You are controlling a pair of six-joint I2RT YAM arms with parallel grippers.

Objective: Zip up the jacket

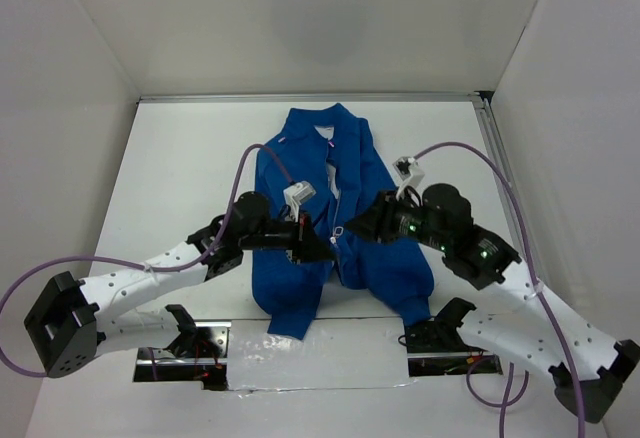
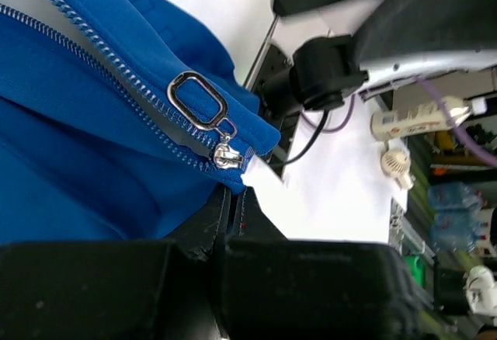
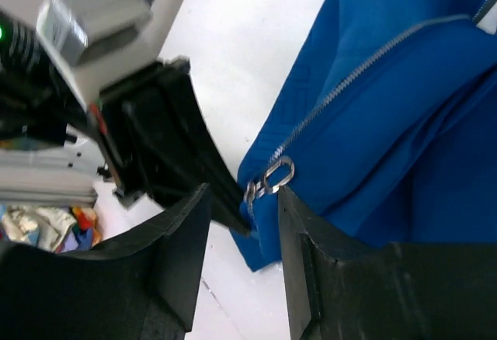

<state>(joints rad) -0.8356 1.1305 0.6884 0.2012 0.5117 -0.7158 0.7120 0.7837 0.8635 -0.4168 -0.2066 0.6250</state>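
While the royal-blue soft fabric jacket (image 1: 360, 163) is lying flat on the white table (image 1: 180, 158), the left gripper (image 1: 322, 249) is seemingly pinching its hem, jaws closed, and the right gripper (image 3: 242, 199) is hovering part-open around the shiny oval metal zipper pull (image 3: 278, 175), holding nothing. Closing off-centre, its hard fingers (image 3: 311, 255) could be slipping off that slick ring or snagging limp cloth.

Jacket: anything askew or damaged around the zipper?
No damage visible. The jacket lies rumpled with an uneven lower edge and its front open. The slider sits at the bottom end, teeth intact where visible. The right gripper is open, fingertips at the pull.
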